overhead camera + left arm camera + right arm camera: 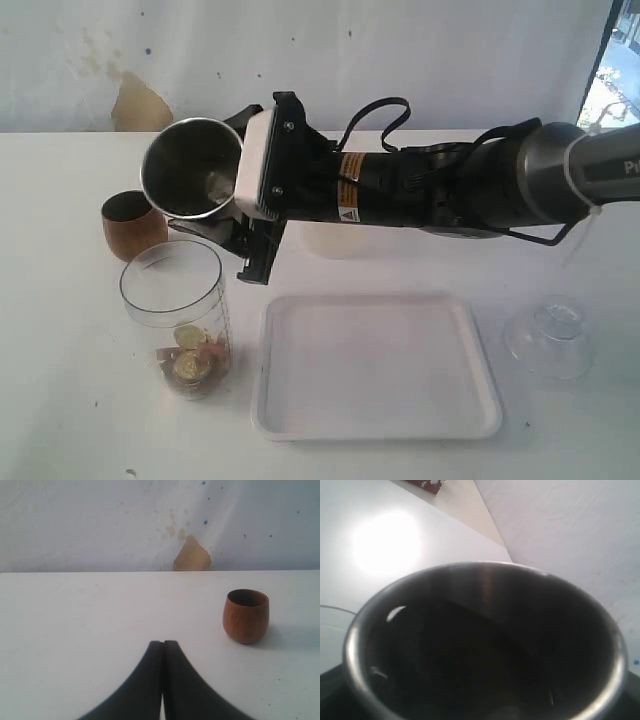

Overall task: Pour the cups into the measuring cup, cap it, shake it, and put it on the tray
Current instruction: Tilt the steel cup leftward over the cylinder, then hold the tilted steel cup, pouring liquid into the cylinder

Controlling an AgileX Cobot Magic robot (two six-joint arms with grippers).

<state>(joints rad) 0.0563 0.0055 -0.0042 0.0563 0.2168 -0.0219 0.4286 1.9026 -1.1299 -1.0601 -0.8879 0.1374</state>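
My right gripper [226, 176] reaches across from the right and is shut on the steel tumbler [190, 170]. The tumbler is tipped on its side just above and behind the measuring cup [178, 310], and its dark inside [485, 650] fills the right wrist view. The measuring cup stands upright and uncapped, with gold round pieces and brown bits at its bottom. The brown wooden cup [132, 226] stands upright to its far left. My left gripper [163, 643] is shut and empty, well above the table, with the wooden cup [245, 616] ahead and to one side. The white tray [372, 372] lies empty beside the measuring cup.
A clear domed lid [550, 341] sits on the table right of the tray. A frosted whitish cup [335, 240] stands behind the tray, mostly hidden under my right arm. A white wall with a tan patch [191, 556] closes the far table edge.
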